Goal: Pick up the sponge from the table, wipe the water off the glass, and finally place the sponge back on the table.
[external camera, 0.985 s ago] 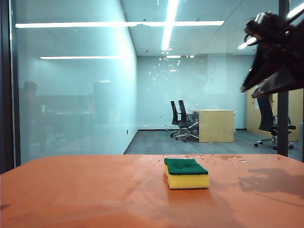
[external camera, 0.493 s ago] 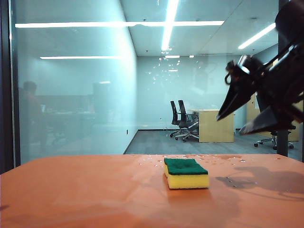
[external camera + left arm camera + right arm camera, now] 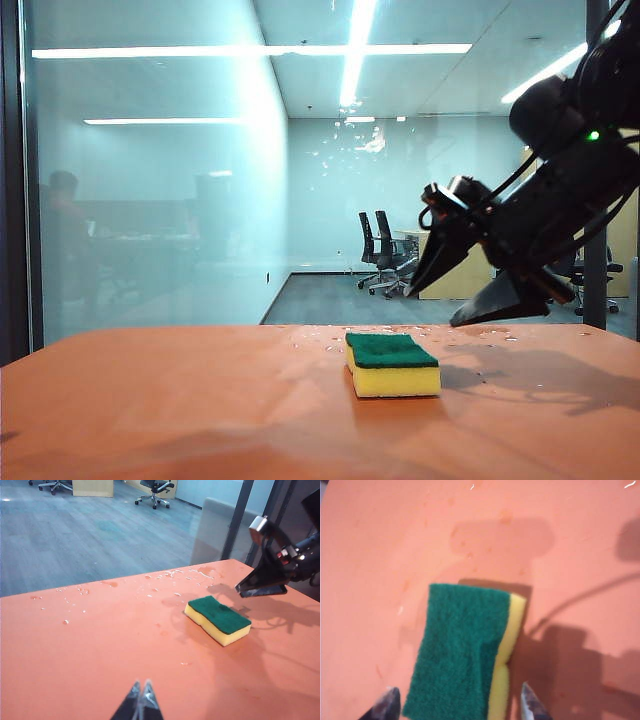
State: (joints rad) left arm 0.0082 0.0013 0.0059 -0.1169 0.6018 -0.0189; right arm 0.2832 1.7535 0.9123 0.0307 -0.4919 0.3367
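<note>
The sponge (image 3: 393, 365) lies flat, green face up, on the orange tabletop (image 3: 180, 410) near the droplet-speckled glass (image 3: 330, 160), its long axis between the right gripper (image 3: 459, 705) fingers spread just above it, while only the left wrist view shows the left gripper (image 3: 139, 700) fingers pressed together, well apart from the sponge.

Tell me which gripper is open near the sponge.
The right gripper, jaws spread wide just above the sponge; the left gripper sits shut, well away from it.
</note>
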